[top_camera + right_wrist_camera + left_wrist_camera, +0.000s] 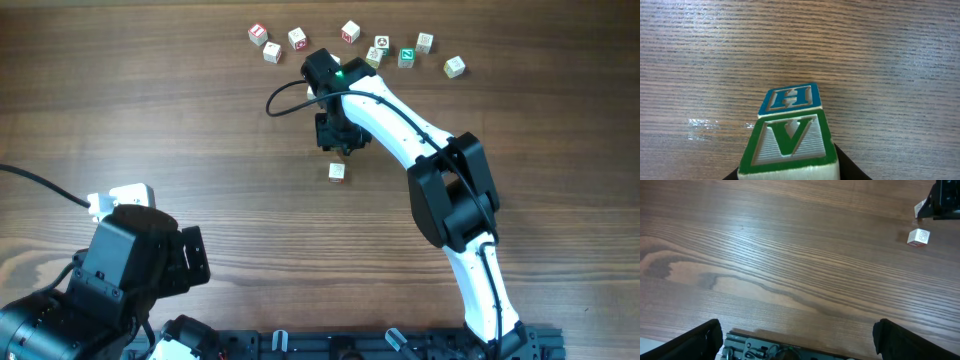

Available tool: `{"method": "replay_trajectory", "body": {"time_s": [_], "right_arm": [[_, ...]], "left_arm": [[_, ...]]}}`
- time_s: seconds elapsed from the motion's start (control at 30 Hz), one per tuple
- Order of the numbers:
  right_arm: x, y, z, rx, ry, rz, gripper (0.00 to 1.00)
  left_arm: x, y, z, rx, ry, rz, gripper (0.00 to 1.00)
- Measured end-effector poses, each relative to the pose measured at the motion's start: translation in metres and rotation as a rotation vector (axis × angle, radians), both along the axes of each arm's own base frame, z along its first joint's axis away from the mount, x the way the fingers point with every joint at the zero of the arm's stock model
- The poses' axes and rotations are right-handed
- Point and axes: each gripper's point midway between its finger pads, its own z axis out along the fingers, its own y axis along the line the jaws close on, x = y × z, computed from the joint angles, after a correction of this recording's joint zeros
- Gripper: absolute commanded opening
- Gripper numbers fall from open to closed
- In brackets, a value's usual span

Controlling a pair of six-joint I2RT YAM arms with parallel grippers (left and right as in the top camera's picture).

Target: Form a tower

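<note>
Right pincer (337, 135), clamped on the V cube (787, 144), should set it squarely on the blue H cube directly beneath it, edges flush.

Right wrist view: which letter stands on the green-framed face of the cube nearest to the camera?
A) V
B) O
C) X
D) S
A: the green-framed face of the letter cube plainly shows a V; the blue face bearing an H belongs to another cube, beneath it.
</note>
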Motion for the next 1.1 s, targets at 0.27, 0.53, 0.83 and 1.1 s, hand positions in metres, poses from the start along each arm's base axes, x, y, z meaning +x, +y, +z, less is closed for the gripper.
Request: {"method": "replay_trajectory", "body": {"time_s": [0.27, 0.53, 0.83, 1.1], "right_arm": [[-0.003, -0.001, 0.000, 0.002, 0.014, -0.049, 0.64], [0.002, 0.004, 0.000, 0.015, -0.008, 0.059, 0.75], [0.015, 0.001, -0.001, 0.030, -0.041, 0.094, 0.47], [0.018, 0.002, -0.004, 0.037, -0.048, 0.051, 0.29]], "left_arm": [[0.000, 0.000, 0.000, 0.000, 0.000, 0.000, 1.00], [0.000, 0.000, 0.000, 0.000, 0.000, 0.000, 1.00], [0.000, 0.000, 0.000, 0.000, 0.000, 0.000, 1.00], [0.000, 0.000, 0.000, 0.000, 0.000, 0.000, 1.00]]}}
